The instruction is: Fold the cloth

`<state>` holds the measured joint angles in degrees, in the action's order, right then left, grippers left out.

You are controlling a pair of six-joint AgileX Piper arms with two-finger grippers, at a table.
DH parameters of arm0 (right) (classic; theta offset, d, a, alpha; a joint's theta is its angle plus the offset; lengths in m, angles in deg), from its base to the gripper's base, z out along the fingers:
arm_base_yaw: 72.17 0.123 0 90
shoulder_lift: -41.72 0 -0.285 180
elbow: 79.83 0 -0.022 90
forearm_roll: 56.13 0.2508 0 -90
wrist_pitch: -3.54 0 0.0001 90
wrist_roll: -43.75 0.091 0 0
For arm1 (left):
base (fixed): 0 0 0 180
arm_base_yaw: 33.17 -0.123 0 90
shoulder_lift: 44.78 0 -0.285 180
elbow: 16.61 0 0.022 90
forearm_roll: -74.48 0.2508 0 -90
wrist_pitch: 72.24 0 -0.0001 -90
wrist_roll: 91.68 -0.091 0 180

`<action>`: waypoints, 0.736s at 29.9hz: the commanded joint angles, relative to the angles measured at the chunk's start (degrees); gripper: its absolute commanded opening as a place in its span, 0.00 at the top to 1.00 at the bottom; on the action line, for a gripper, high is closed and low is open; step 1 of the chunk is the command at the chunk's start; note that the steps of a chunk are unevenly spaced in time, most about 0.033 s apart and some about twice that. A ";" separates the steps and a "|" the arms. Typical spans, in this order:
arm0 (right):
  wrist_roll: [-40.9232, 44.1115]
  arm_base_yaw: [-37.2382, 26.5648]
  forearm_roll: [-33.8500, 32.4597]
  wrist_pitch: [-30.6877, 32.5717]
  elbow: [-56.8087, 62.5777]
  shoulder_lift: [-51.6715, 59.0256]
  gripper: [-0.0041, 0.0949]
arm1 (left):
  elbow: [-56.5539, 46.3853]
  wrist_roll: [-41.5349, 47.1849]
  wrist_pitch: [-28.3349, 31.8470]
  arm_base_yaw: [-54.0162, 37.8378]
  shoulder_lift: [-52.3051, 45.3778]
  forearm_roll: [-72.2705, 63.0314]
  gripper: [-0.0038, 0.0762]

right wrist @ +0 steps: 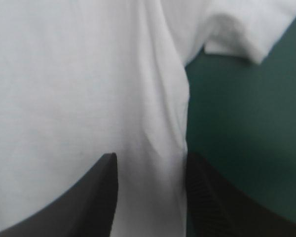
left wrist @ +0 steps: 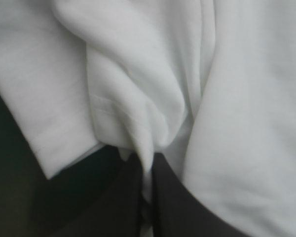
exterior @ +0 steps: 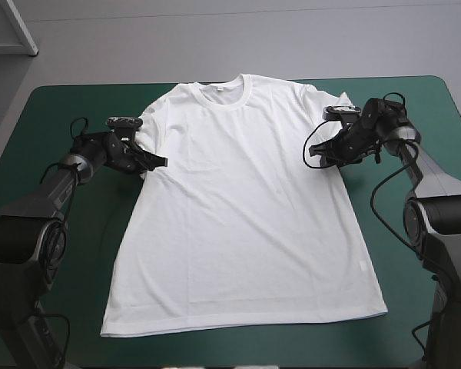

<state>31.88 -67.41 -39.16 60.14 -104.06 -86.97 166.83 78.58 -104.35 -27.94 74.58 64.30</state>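
Pinching left gripper (exterior: 157, 160): its black fingers are all but together on a bunched fold of white cloth, where the left sleeve (exterior: 149, 127) meets the body. In the left wrist view the fold rises from between the fingers, and a loose flap of sleeve lies just beside them.
T-shirt (exterior: 238, 215): spread flat on the table (exterior: 61, 108) between the two grippers, with the collar toward the far edge and the hem toward the near edge. It shows few wrinkles apart from the gathered spot at the left gripper.
Right gripper (exterior: 313, 151): its fingers (right wrist: 89, 207) stand apart astride the T-shirt's side edge, with the right sleeve (right wrist: 241, 29) ahead of them. The cloth edge runs between the fingers and the bare teal-green cover lies beside the outer one. Nothing is clamped on this side.
Done so far: the spreading looks finished, and one of the two grips appears to be made.
Left to do: no fold shows anywhere, so the whole folding remains. Probably the right gripper must clamp first, then the sides come in, then the length is halved.
Stage: very early, judged as the start of the first fold.
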 commanded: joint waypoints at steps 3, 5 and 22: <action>-1.07 -0.53 1.91 -4.31 -1.91 2.53 0.65 | 1.08 0.54 -0.32 0.14 -2.18 -0.42 0.93; -1.07 -0.53 1.91 -6.18 -1.91 2.53 0.71 | 1.08 0.54 -0.32 0.14 -2.18 -0.42 0.93; -1.49 -0.53 2.38 -3.00 -10.97 11.66 0.97 | 23.76 -2.04 -20.96 0.14 -9.69 11.32 0.93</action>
<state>31.04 -67.41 -37.81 58.65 -111.29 -83.03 183.10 76.55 -121.91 -27.94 69.18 72.14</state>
